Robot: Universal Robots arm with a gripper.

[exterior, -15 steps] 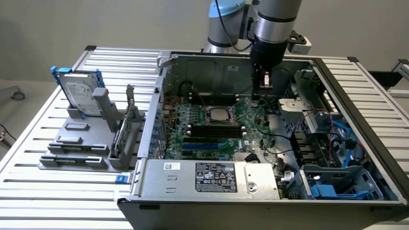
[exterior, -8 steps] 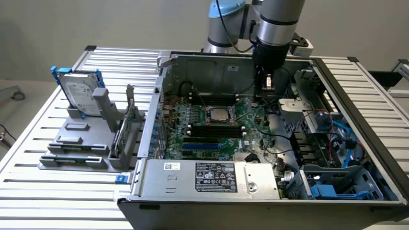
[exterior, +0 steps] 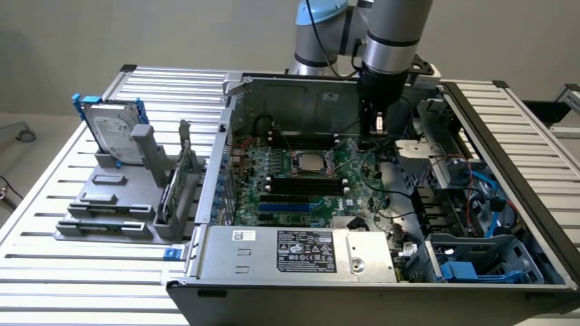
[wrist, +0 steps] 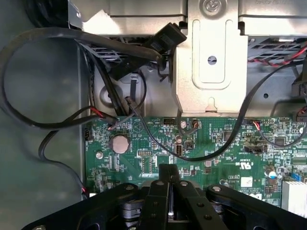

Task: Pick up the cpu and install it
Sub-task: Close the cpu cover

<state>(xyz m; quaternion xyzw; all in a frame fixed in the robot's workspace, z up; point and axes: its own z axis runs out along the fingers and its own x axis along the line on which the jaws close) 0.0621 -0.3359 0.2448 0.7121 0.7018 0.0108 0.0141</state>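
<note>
Hovering over the green motherboard (wrist: 218, 143), my gripper (exterior: 379, 130) has its black fingers (wrist: 158, 196) pinched to a narrow slit, nothing seen between them. Cpu (exterior: 308, 161), a flat silvery square, sits in the metal-framed socket at 8 o'clock from the gripper. Black power-supply label (exterior: 306, 250): print too small to read.

We see our arm (exterior: 397, 27) as a smooth silver-grey tube ringed by a black band, with a pale blue joint (exterior: 317, 34) behind it and a thin black cable (exterior: 309, 13) crossing that joint. Our gripper (wrist: 169, 175) is matt black, built of angular links dotted with small silver screws (wrist: 212, 189).
</note>
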